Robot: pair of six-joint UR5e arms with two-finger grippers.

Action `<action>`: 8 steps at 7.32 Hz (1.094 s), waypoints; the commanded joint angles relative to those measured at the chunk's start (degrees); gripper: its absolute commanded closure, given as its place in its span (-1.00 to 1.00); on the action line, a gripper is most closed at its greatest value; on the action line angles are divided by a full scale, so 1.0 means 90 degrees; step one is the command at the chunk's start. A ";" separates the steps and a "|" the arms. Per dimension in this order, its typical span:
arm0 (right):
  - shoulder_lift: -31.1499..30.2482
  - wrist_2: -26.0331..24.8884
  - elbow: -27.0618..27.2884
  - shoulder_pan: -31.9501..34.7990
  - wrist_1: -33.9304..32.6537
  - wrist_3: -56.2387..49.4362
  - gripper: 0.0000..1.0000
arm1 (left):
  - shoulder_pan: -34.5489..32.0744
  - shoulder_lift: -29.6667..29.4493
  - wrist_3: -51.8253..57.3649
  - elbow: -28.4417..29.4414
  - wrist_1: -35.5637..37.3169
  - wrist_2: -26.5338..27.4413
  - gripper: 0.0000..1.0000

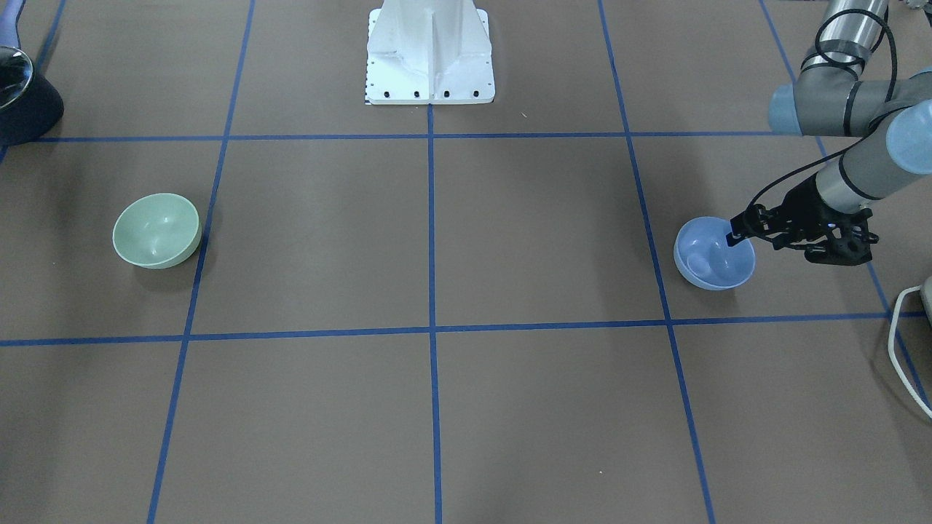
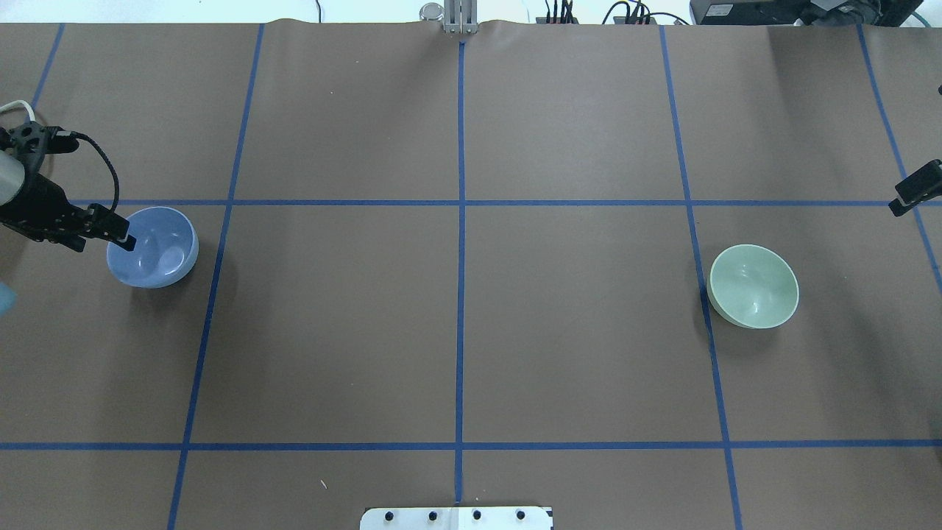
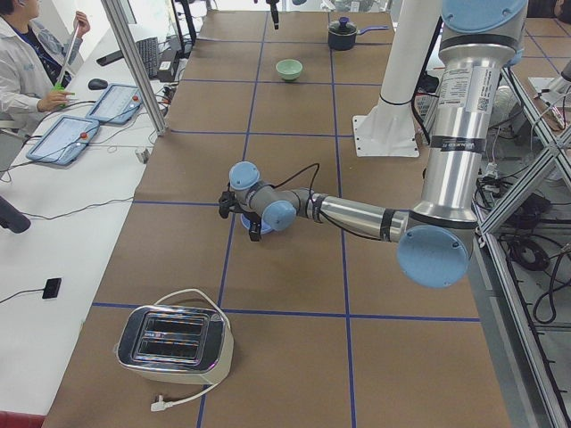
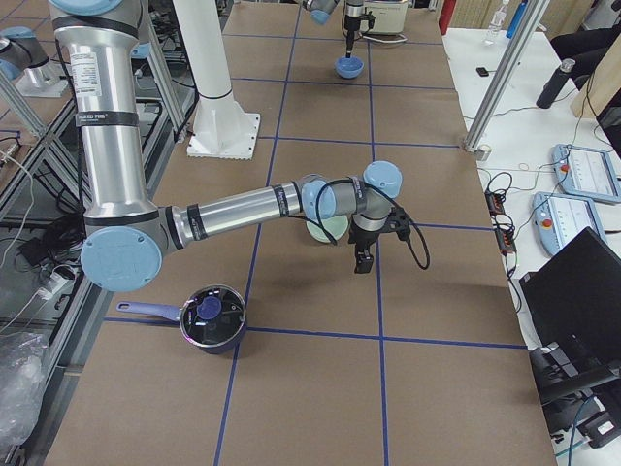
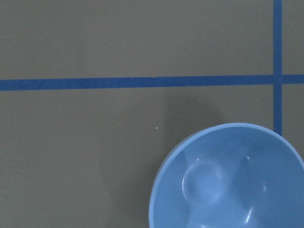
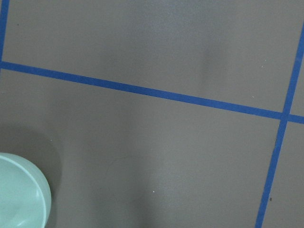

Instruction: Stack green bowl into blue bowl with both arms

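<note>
The blue bowl (image 1: 710, 266) sits upright on the brown table at my left side, and also shows in the overhead view (image 2: 154, 250) and the left wrist view (image 5: 228, 180). My left gripper (image 1: 735, 237) points down at the bowl's outer rim, with one fingertip (image 2: 129, 241) over the inside edge. It looks open, and the bowl rests on the table. The green bowl (image 1: 156, 231) sits upright far off on my right side (image 2: 753, 286). My right gripper (image 2: 904, 200) hangs over the table beyond it, apart from it, and looks open and empty.
The white pedestal (image 1: 429, 54) stands at the middle back. A dark pot with a lid (image 4: 212, 316) sits near my right arm. A toaster (image 3: 174, 343) with a white cord stands beyond the blue bowl. Blue tape lines grid the table.
</note>
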 commanded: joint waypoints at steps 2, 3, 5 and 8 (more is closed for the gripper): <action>0.0004 -0.0001 0.0012 -0.0041 0.0000 0.0000 -1.00 | 0.0043 -0.0012 -0.0243 0.0093 -0.0186 0.0023 -0.35; 0.0004 -0.0001 0.0012 -0.0050 0.0000 0.0000 -1.00 | 0.0130 -0.0012 -0.0323 0.0102 -0.0244 0.0033 -0.24; 0.0004 -0.0001 0.0002 -0.0060 0.0000 0.0000 -1.00 | 0.0131 -0.0022 -0.0537 0.0092 -0.0274 0.0023 0.07; 0.0014 -0.0001 -0.0008 -0.0109 0.0000 0.0000 -1.00 | 0.0160 -0.0061 -0.0684 0.0112 -0.0274 0.0033 0.37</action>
